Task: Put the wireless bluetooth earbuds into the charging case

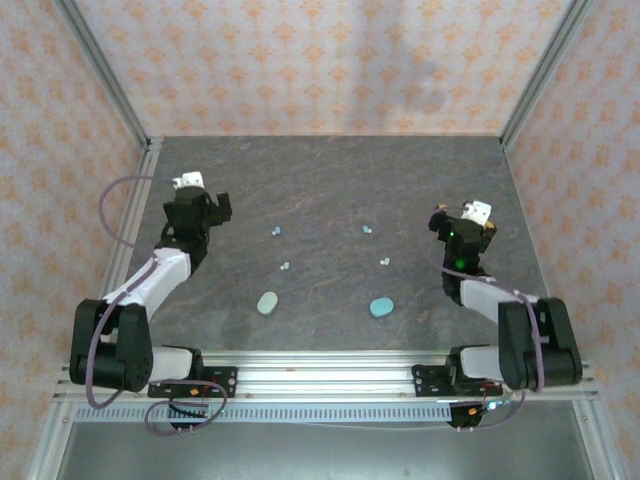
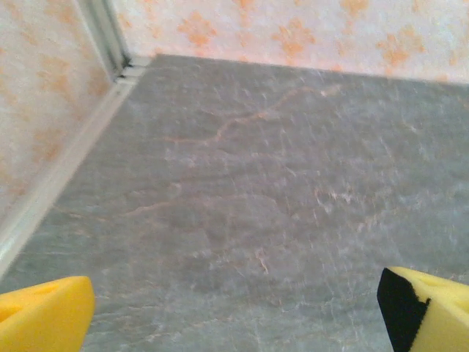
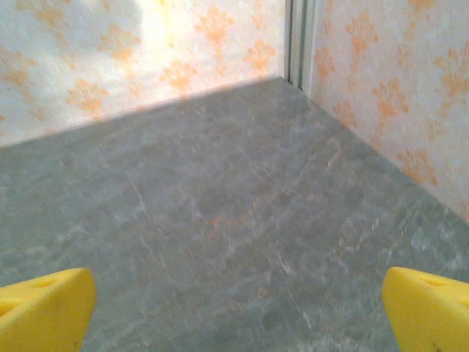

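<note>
Four tiny pale earbuds lie on the dark stone table in the top view: one left of centre, one right of centre, one lower left, one lower right. A pale green oval case and a blue oval case rest nearer the front, both closed. My left gripper hovers at the far left, well away from the buds. At the far right is my right gripper. Each wrist view has yellow fingertips spread wide over bare table: both open, empty.
Patterned walls and aluminium frame posts enclose the table on three sides. A metal rail carrying the arm bases runs along the near edge. The left wrist view faces the back left corner; the right wrist view faces the back right corner.
</note>
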You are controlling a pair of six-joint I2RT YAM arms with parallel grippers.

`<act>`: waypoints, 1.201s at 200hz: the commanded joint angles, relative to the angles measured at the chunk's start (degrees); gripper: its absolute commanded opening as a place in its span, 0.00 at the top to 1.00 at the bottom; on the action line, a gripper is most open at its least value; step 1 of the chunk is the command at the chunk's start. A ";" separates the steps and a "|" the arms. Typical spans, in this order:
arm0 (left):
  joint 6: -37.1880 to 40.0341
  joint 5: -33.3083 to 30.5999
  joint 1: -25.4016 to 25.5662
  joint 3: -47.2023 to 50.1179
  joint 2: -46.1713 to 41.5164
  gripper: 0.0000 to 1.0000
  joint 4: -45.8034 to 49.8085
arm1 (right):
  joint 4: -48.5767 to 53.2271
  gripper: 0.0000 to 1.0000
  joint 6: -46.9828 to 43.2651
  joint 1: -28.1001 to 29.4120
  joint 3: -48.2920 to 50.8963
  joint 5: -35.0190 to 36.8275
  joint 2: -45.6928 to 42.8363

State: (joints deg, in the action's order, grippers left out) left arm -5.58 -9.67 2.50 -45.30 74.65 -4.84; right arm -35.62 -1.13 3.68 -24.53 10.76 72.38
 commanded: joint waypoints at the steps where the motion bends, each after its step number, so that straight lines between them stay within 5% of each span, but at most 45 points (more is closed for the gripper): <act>1: -6.91 -1.40 -0.23 -8.09 -1.10 0.00 26.35 | 21.15 0.01 3.71 -0.26 -7.85 -4.30 -4.26; 32: -9.69 14.25 1.16 -9.48 -2.16 0.00 39.62 | 43.61 0.00 11.87 1.09 -18.89 -5.41 -5.22; 68: -11.91 15.45 11.63 -3.08 -8.11 0.00 46.93 | 54.57 0.00 15.00 8.59 -24.57 -10.23 -1.20; 97: -16.81 14.75 20.74 1.73 -13.00 0.02 47.85 | 55.04 0.02 20.47 15.31 -27.14 -15.81 3.88; 148: -18.96 18.03 28.08 7.75 -14.25 0.15 42.86 | 59.28 0.02 19.58 21.16 -35.09 -18.64 10.81; 240: -16.50 13.47 37.76 1.39 5.09 0.26 43.94 | 56.84 0.02 22.90 21.19 -29.69 -20.12 6.24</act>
State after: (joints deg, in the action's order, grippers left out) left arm -23.55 5.54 39.44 -42.78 76.55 38.15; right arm 20.62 20.69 24.82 -55.51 -7.97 79.92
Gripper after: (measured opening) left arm 0.762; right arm 0.986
